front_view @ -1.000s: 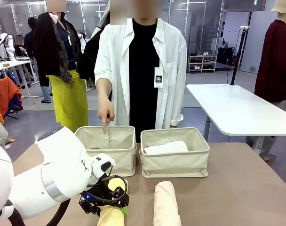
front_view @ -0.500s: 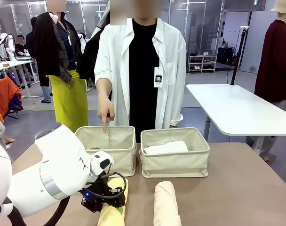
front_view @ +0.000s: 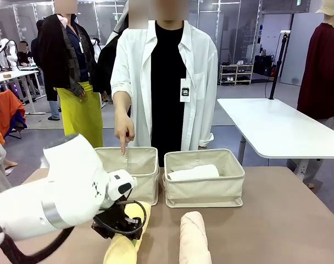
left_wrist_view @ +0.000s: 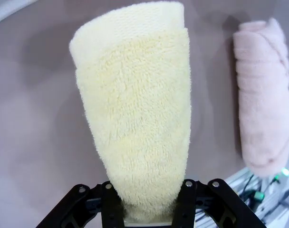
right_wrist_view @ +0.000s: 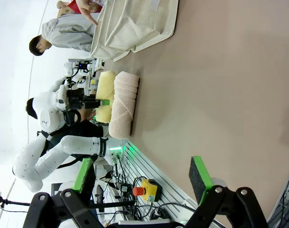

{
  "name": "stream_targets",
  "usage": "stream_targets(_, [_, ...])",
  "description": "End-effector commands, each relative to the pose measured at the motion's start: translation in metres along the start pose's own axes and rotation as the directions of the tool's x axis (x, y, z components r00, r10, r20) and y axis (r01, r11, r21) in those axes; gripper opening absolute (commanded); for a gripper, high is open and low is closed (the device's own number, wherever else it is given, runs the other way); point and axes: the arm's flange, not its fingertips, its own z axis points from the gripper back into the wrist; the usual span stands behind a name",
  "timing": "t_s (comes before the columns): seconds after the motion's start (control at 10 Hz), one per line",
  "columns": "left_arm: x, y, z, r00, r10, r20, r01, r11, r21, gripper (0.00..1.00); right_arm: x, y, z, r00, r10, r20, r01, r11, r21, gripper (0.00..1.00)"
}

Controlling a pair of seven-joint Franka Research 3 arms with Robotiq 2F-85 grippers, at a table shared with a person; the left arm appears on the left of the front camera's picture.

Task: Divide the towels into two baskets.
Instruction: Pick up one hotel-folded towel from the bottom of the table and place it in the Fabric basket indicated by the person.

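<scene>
My left gripper (front_view: 122, 224) is shut on a pale yellow rolled towel (front_view: 124, 246) at the table's near left; the wrist view shows the yellow towel (left_wrist_view: 135, 118) pinched between the black fingers (left_wrist_view: 111, 209). A pale pink towel (front_view: 194, 240) lies beside it on the table, also seen as the pink towel (left_wrist_view: 265, 109). Behind them stand two beige baskets, the left basket (front_view: 135, 184) and the right basket (front_view: 205, 192), the latter with a white towel (front_view: 194, 172) in it. My right gripper (right_wrist_view: 142, 183) is open above bare table with nothing between its fingers.
A person in a white coat stands behind the baskets, one hand (front_view: 124, 133) pointing down into the left basket. The brown tabletop (front_view: 277, 220) to the right of the pink towel is free. Another white table (front_view: 277, 126) stands farther back on the right.
My left gripper has shut on the yellow towel. The left arm has risen and shifted a little, and the towel now tilts with it. The person's pointing hand has stayed put.
</scene>
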Motion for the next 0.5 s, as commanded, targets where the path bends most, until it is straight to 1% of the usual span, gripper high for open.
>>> stream_targets(0.0, [-0.012,0.012,0.057,0.98,-0.196,0.031,0.195,0.98,0.032,0.02,-0.002,0.003,0.0,1.0,0.009,0.007,-0.009,1.0,0.001,1.0])
stream_targets(0.1, [-0.007,0.017,0.07,0.96,-0.28,0.018,0.279,0.96,0.022,0.02,-0.002,0.003,0.0,1.0,0.009,0.007,-0.009,1.0,0.001,1.0])
stream_targets(0.2, [-0.004,0.02,0.081,0.931,-0.366,0.003,0.366,0.931,0.013,0.02,-0.002,0.003,0.0,1.0,0.009,0.007,-0.009,1.0,0.001,1.0])
stream_targets(0.3, [-0.001,0.024,0.088,0.881,-0.473,-0.019,0.473,0.881,-0.002,0.02,-0.002,0.003,0.0,1.0,0.009,0.007,-0.009,1.0,0.001,1.0])
stream_targets(0.4, [0.003,0.026,0.093,0.847,-0.53,-0.041,0.531,0.847,0.01,0.02,-0.002,0.003,0.0,1.0,0.009,0.007,-0.009,1.0,0.001,1.0])
